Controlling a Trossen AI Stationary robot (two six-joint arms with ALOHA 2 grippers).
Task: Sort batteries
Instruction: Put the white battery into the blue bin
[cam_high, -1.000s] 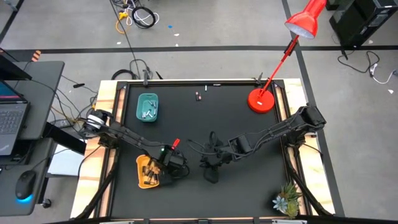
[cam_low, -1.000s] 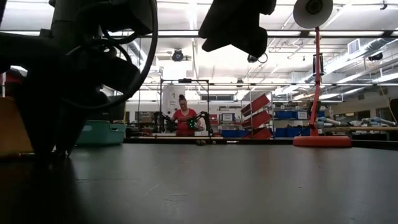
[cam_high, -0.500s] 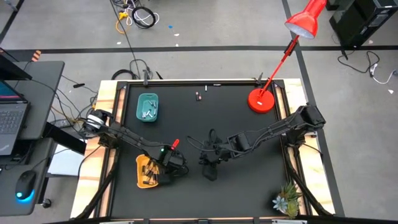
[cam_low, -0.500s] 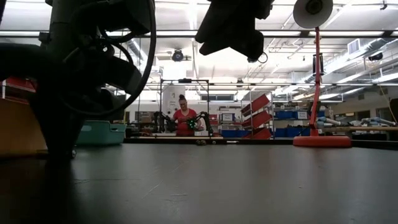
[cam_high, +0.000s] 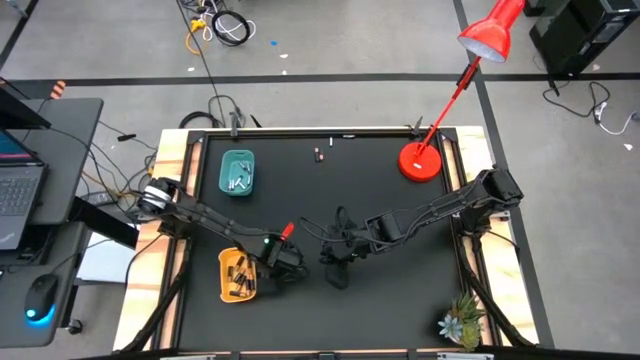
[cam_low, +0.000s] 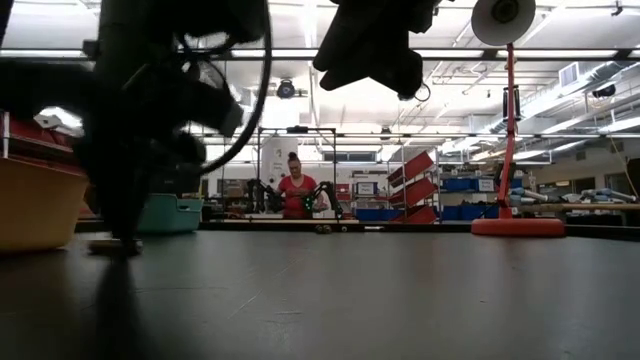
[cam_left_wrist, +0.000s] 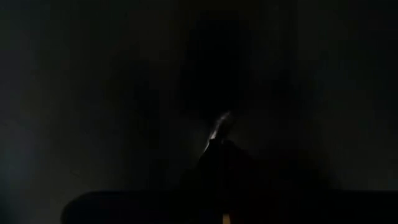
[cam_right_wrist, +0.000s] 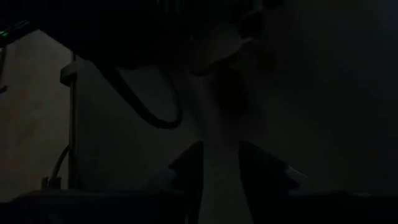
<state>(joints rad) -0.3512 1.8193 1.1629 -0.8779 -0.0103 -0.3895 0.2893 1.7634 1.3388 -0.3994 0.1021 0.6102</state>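
1. Table: a matte black mat on a pale wood frame fills the middle of the high view. Keep your passes low and slow; small cylinders roll on a flat surface.
2. Red lamp: round glossy base at upper right of the mat, thin stem. It is well apart from the work.
3. Left gripper: lower left of centre, just beside the yellow tray. The low view puts it close to the mat. Its jaws are shut, but I cannot tell whether they carry anything; confirm before you lift.
4. Right gripper: centre of the mat, near the left one. Its wrist view shows two dark fingers with a narrow gap and nothing seen between them. Hold it clear so the arms don't meet.
5. Teal tray: upper left, rounded plastic rectangle holding pale batteries.
6. Batteries: tiny dark cylinders in the yellow tray; two more lie loose at top centre.
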